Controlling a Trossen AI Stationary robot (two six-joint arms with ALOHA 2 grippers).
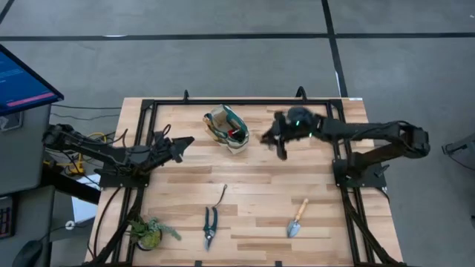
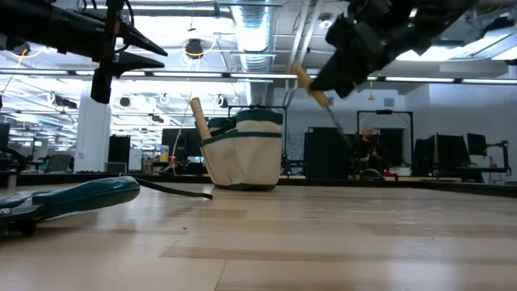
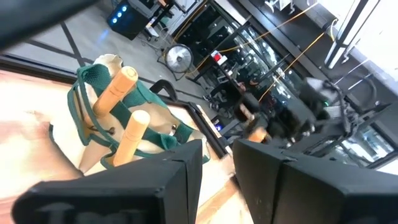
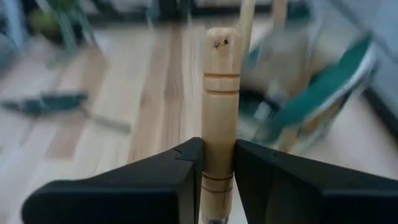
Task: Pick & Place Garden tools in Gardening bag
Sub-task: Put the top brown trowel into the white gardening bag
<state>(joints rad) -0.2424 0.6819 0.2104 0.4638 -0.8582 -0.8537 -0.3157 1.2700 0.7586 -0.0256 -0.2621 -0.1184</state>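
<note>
Clamping a wooden-handled tool (image 4: 221,106), my right gripper (image 1: 280,136) hangs right of the gardening bag (image 1: 228,127) at upper centre, which holds two wooden handles (image 3: 121,112). My left gripper (image 1: 185,141), fingers apart, waits left of it.

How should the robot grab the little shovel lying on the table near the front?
Best by its wooden handle, from straight above. The trowel lies flat with bare table around it, and the handle is a straight round stick, slimmer than the wide metal blade. Fingers should close across it, one on each side.
</note>
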